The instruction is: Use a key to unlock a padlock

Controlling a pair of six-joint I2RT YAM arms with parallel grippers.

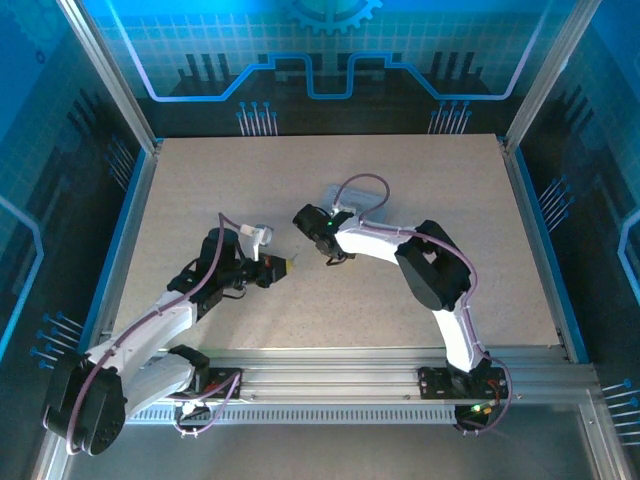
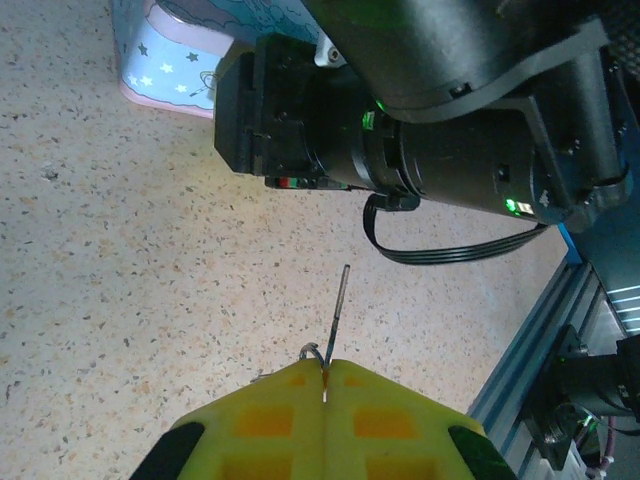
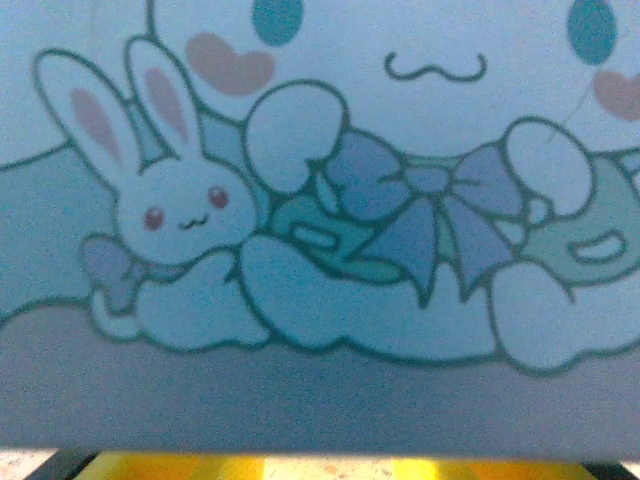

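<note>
The key (image 2: pixel 340 300) is a thin dark sliver with a small wire ring at its base. It sticks out from the yellow tips of my left gripper (image 2: pixel 326 372), which is shut on it well above the table. From above, my left gripper (image 1: pixel 288 266) points right toward my right gripper (image 1: pixel 312 222). The right gripper sits against the pale blue cartoon tin (image 1: pixel 362 188). The tin's printed lid (image 3: pixel 320 250) hides the right fingertips; only the yellow fingers (image 3: pixel 160 468) show, set apart at the bottom edge. The padlock is hidden.
The right arm's black wrist housing (image 2: pixel 420 130) and its looped cable (image 2: pixel 450 245) hang close above and ahead of the key. The tin's corner (image 2: pixel 170 60) lies beyond it. The blue table rail (image 2: pixel 540 340) runs along the right. The speckled tabletop (image 1: pixel 250 180) spreads all around.
</note>
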